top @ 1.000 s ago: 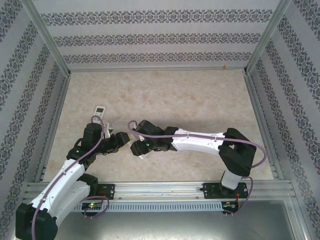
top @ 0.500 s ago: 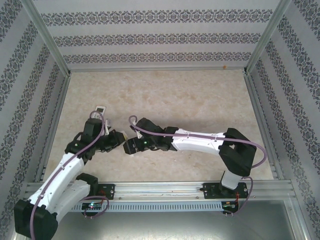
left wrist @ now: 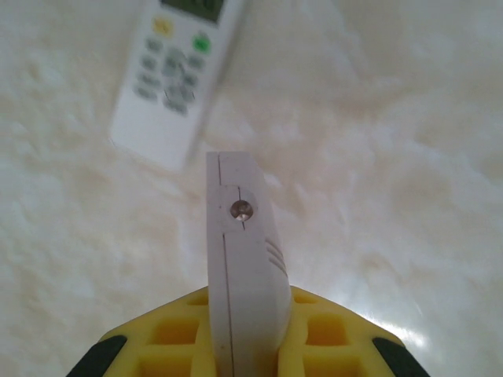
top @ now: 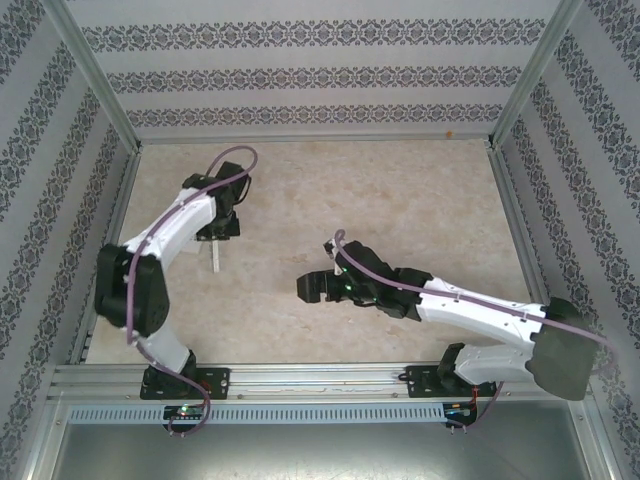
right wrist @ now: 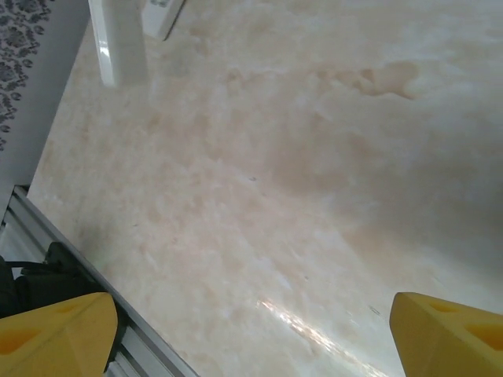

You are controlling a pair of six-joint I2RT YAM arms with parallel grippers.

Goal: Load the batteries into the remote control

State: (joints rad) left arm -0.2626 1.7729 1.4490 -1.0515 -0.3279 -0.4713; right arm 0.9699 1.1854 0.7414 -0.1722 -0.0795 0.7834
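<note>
"Where is the remote (left wrist: 177, 75)?"

"It lies flat on the desk (top: 400, 200), over on the left side."

"What is near it?"

"A flat piece (left wrist: 244, 259), turned on its thin edge and gripped between the left fingers (left wrist: 189, 322). The remote lies just behind it, a bit to the left, not touching."

"And the right fingers (right wrist: 55, 330)?"

"Near the middle of the desk, well apart to the right of the flat piece."
</note>
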